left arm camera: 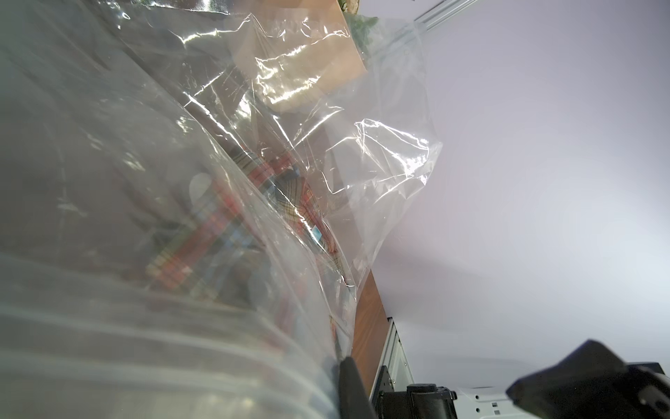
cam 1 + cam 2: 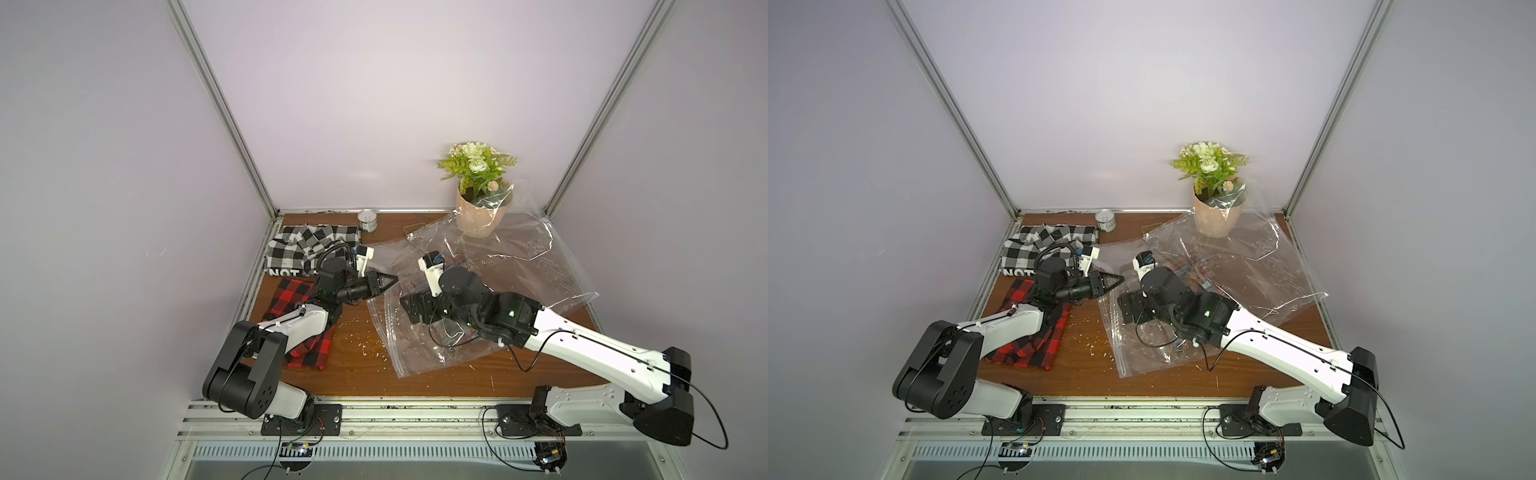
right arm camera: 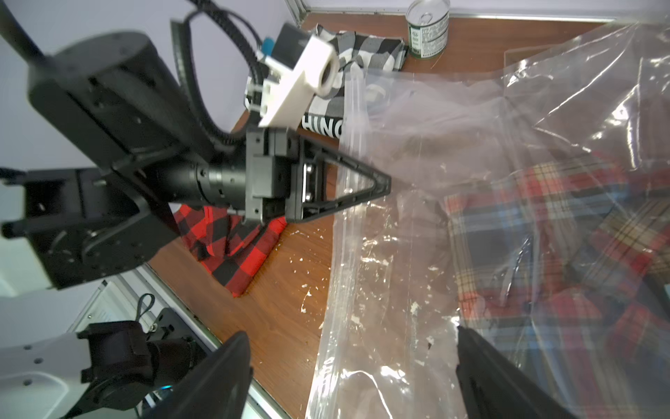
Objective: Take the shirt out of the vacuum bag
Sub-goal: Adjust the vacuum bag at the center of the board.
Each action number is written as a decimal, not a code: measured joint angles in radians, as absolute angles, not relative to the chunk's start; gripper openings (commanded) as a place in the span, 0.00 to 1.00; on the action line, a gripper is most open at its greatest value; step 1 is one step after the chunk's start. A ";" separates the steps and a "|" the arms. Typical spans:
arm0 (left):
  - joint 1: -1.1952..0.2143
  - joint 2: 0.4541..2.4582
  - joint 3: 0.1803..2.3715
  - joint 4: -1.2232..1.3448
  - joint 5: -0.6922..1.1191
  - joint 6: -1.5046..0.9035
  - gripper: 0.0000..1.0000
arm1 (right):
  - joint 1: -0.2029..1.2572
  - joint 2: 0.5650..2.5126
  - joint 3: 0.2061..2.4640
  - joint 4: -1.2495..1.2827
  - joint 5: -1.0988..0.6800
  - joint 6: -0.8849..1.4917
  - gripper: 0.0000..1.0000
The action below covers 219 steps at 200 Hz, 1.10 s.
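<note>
Wooden table [image 2: 457, 382] holds vacuum bag [image 2: 415, 349], left hand [image 2: 394, 278] open at it.

The vacuum bag [image 2: 498, 266] sprawls crumpled over the wooden table [image 2: 353, 332]. At its left edge the left gripper [image 2: 392, 279] is open at the plastic. The right gripper [image 2: 411, 309], jaws apart, sits over its near half. A flower pot [image 2: 480, 218] stands at its far edge and a tin can [image 2: 368, 220] beyond its far left corner. To its left lie a black-and-white checked shirt [image 2: 299, 249] and a red-and-black checked shirt [image 2: 291, 297].
</note>
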State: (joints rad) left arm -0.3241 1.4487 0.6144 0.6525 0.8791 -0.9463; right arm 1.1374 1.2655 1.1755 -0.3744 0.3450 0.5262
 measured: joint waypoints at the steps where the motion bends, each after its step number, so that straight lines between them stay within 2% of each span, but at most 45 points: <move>1: -0.324 1.449 0.614 0.653 0.879 -0.947 0.08 | 1.141 1.265 1.173 -0.372 0.347 0.528 0.90; 39: -0.326 1.462 0.617 0.680 0.895 -0.969 0.08 | 1.343 1.330 1.103 -0.309 0.569 0.618 0.90; 69: -0.327 1.477 0.620 0.697 0.905 -0.984 0.08 | 1.427 1.448 1.120 -0.299 0.677 0.684 0.90; 172: -0.328 1.478 0.624 0.715 0.915 -1.015 0.08 | 1.472 1.826 1.413 -0.507 0.886 0.839 0.94; 219: -0.329 1.477 0.624 0.717 0.915 -1.018 0.07 | 1.471 1.950 1.457 -0.606 0.936 0.879 0.94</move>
State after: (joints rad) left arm -0.3294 1.4765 0.6235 0.7166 0.9154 -1.0176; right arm 1.4712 1.9499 1.4574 -0.6056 0.9363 0.8791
